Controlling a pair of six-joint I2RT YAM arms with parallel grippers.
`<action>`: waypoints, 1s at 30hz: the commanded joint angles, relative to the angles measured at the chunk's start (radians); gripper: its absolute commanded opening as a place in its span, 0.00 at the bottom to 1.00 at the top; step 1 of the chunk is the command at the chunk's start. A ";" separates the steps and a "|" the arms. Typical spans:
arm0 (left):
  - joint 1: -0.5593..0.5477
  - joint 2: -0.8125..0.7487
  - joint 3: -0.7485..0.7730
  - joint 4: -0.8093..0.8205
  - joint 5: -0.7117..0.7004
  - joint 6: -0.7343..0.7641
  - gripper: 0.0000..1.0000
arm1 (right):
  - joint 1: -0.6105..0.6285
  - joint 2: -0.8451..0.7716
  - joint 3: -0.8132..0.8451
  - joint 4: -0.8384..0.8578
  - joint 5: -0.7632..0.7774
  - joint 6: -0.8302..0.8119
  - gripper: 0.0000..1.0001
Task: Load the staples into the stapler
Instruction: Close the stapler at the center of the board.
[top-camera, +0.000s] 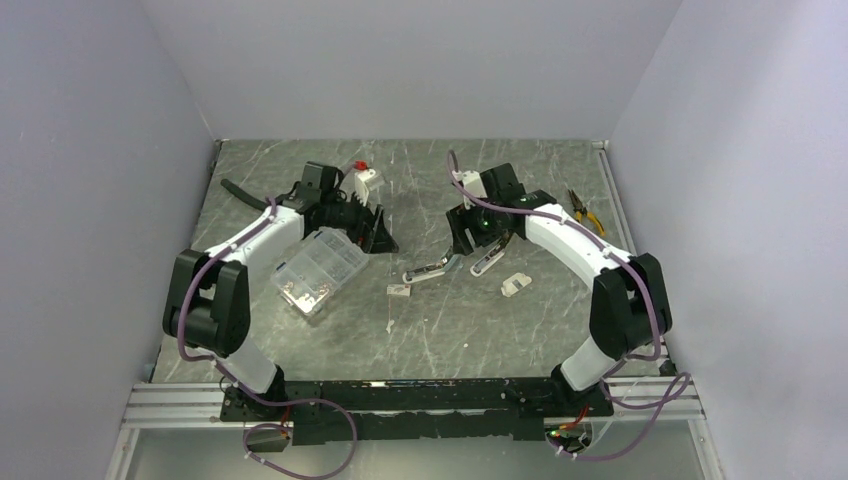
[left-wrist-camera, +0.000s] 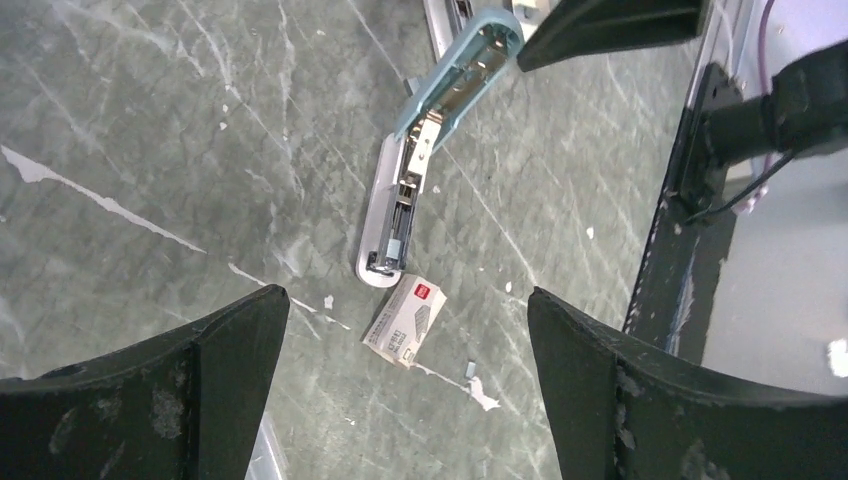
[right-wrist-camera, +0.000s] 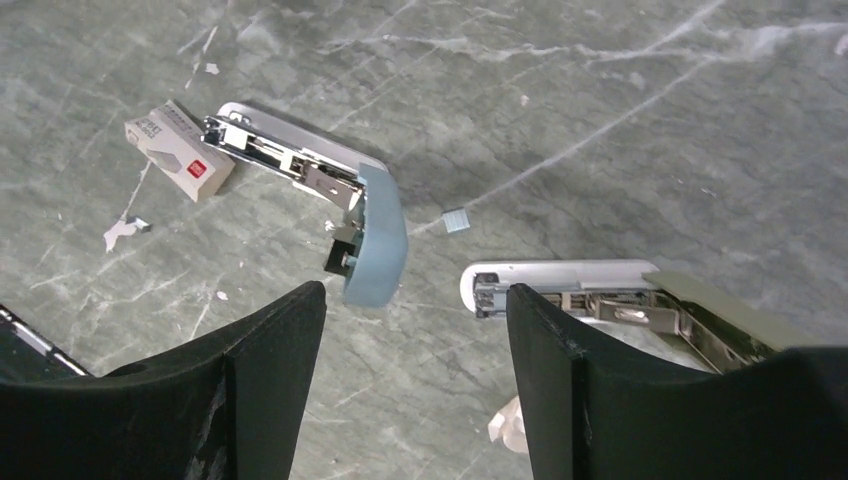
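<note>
My left gripper (left-wrist-camera: 405, 300) and right gripper (right-wrist-camera: 415, 300) both spread, empty. Left wrist view: staples (left-wrist-camera: 405, 320) centred between its fingers, just beside blue stapler (left-wrist-camera: 430, 140) tip. Right wrist view adds second stapler (right-wrist-camera: 600, 295) by one finger.

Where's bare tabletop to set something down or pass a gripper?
Free: near strip between staple box and base rail; far strip along the back wall. Crowded: centre, where two open staplers, the box and the clear compartment case cluster.

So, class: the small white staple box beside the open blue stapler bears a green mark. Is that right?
No. The left wrist view shows the mark on the staple box is red, not green; the box does lie beside the open blue stapler.
</note>
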 joint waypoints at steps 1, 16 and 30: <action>-0.003 0.012 0.030 -0.043 -0.022 0.133 0.95 | 0.002 0.038 -0.001 0.079 -0.098 -0.008 0.70; -0.031 0.052 0.052 -0.094 -0.133 0.184 0.95 | -0.021 0.091 -0.033 0.187 -0.156 -0.010 0.22; -0.031 0.082 0.078 -0.082 -0.144 0.135 0.95 | -0.032 -0.103 -0.279 0.503 -0.166 -0.139 0.01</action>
